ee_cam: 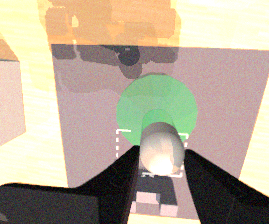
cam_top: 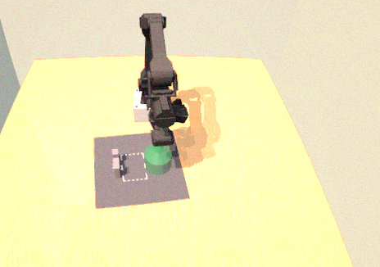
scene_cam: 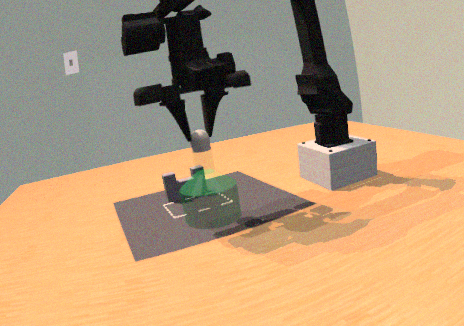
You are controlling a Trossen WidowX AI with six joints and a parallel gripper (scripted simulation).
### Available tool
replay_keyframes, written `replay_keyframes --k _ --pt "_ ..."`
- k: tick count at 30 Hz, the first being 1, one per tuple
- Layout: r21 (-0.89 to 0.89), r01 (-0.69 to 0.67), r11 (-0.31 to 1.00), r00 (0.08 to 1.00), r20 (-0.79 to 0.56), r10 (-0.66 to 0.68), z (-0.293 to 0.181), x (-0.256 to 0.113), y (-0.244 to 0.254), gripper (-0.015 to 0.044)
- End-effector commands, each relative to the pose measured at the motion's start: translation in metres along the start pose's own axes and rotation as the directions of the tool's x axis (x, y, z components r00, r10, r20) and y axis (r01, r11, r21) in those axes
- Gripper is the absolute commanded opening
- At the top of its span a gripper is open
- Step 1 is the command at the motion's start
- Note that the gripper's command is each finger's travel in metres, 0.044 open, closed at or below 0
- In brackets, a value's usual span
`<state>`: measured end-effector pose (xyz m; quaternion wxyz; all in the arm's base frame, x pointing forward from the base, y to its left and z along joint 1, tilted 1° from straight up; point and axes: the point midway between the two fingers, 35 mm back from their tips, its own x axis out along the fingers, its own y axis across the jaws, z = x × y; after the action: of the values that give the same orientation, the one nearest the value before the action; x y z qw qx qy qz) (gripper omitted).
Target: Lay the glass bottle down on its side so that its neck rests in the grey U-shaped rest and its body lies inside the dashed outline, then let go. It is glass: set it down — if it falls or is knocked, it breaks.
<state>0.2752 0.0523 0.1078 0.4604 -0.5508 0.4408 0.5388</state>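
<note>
With the jaws closed on its pale top, the green bottle (cam_top: 158, 160) (scene_cam: 212, 203) (ee_cam: 157, 100) stands upright beside the dashed outline (cam_top: 135, 180) (scene_cam: 175, 216) (ee_cam: 117, 150); tilting, laying down, release: outstanding.

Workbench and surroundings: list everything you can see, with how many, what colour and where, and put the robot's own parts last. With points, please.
Table (cam_top: 254, 211) (scene_cam: 75, 288): one, yellow to orange, under everything.
Mat (cam_top: 108, 196) (scene_cam: 145, 243) (ee_cam: 225, 90): one, dark grey, on the table.
Glass bottle (cam_top: 158, 161) (scene_cam: 212, 203) (ee_cam: 177, 100): one, green body with a grey rounded top, upright on the mat.
U-shaped rest (cam_top: 116, 163) (scene_cam: 172, 188) (ee_cam: 148, 198): one, grey, on the mat, beyond the outline from the bottle.
Dashed outline (cam_top: 135, 180) (scene_cam: 173, 216) (ee_cam: 117, 150): one, white, on the mat, partly behind the bottle.
Wall plate (scene_cam: 71, 62): one, white, on the grey-blue wall.
Base block (cam_top: 142, 115) (scene_cam: 315, 167) (ee_cam: 2, 105): one, whitish, under the arm.
Arm (cam_top: 157, 47) (scene_cam: 310, 33): one, black.
Gripper (scene_cam: 200, 137) (ee_cam: 161, 153): one, black, two fingers closed on the bottle's top.
</note>
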Motion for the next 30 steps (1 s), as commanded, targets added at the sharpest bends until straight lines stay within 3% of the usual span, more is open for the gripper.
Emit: replay_keyframes --k 1,30 --pt "-0.004 0.001 1.0 1.0 0.004 -0.001 0.0 0.0 0.0 0.0132" --pt "-0.011 -0.002 1.0 0.999 0.038 0.003 -0.021 -0.005 0.0 0.0132"
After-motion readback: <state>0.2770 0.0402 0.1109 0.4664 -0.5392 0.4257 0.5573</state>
